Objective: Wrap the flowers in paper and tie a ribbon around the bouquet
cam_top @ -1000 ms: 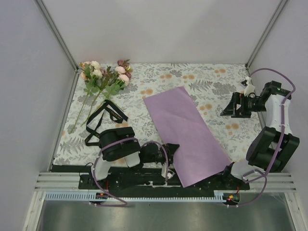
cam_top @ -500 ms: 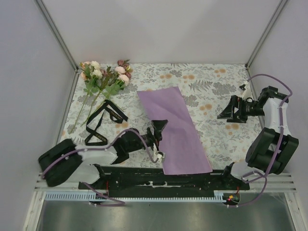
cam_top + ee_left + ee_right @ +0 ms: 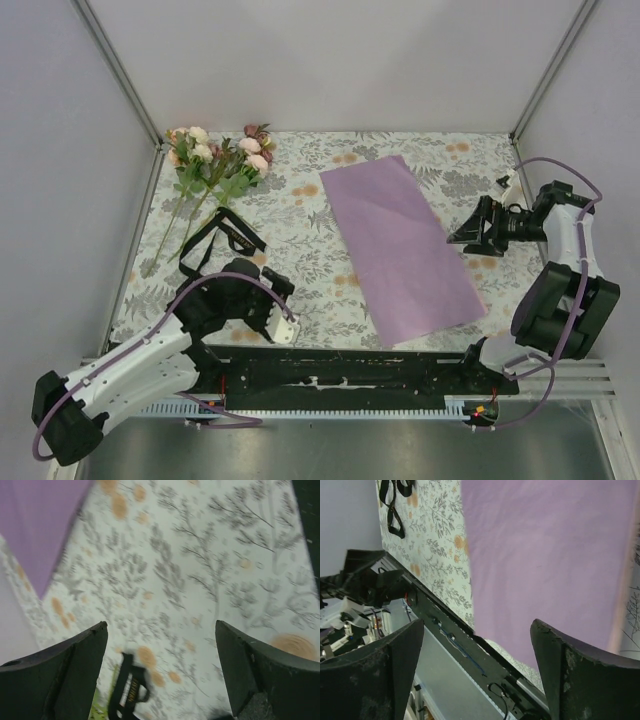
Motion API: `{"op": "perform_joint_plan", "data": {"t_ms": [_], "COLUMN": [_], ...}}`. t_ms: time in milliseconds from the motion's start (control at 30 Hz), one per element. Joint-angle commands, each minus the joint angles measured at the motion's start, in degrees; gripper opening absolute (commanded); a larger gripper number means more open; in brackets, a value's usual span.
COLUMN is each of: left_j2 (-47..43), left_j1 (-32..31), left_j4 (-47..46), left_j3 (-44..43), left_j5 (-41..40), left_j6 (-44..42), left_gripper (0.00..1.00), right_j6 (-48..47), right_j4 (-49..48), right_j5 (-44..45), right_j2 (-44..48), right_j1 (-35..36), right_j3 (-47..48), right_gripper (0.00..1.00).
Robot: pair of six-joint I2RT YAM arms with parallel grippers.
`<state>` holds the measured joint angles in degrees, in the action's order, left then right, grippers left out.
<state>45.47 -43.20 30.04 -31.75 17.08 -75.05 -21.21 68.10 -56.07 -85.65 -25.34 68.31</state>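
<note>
Paper (image 3: 405, 250): one lilac sheet, lying flat on the table (image 3: 300, 200), right of centre, with nothing on it.
Flowers (image 3: 215, 160): one bunch in the far left corner, stems running toward the near left, well apart from the paper.
Ribbon (image 3: 215, 250): one, black, in loose loops just beside the stems.
Arms: I count two.
Left end effector (image 3: 161, 626): jaws wide, holding nothing, low over the cloth near the ribbon.
Right end effector (image 3: 470, 232): jaws wide, empty, at the paper's right edge.
</note>
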Motion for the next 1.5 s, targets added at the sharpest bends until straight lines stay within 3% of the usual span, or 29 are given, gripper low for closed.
{"op": "perform_joint_plan", "data": {"t_ms": [0,67,133,233,367,600,867,1233,1467], "left_j2": [-5.0,-0.4,10.6,25.3,32.0,38.2,41.6,42.9,45.1], "left_j1": [2.0,2.1,2.1,3.5,3.8,5.1,9.4,16.6,19.2], "left_j4": [8.5,5.5,2.6,4.5,-1.8,-4.2,-5.3,-6.6,-8.9], "left_j3": [1.4,-3.8,-11.8,-26.6,-32.6,-35.2,-39.1,-37.7,-35.6], "left_j5": [-2.6,-2.0,-4.4,-2.9,0.7,1.9,3.7,6.7,9.4], "left_j6": [4.6,18.5,36.6,56.0,70.9,74.4,79.0,82.2,84.4], "left_gripper": [0.96,0.98,0.97,0.95,0.96,0.97,0.98,0.98,0.98], "right_j6": [6.3,9.1,10.3,9.2,4.7,-2.4,-5.0,-8.4,-8.1], "right_j4": [-6.9,-11.0,-13.2,-13.6,-13.5,-8.1,-5.4,9.3,13.7], "right_j5": [-1.0,4.0,8.0,17.5,30.5,38.1,39.1,27.1,16.3], "right_j2": [-2.6,-3.9,-6.4,-12.0,-20.5,-36.3,-45.2,-51.5,-47.6], "right_j1": [1.5,2.4,2.4,2.0,1.4,0.9,0.9,2.6,9.0], "right_j3": [-1.3,-1.0,2.0,11.5,25.2,41.6,45.1,45.8,38.1], "right_gripper": [0.93,0.92,0.91,0.91,0.93,0.98,0.98,0.85,0.81]}}
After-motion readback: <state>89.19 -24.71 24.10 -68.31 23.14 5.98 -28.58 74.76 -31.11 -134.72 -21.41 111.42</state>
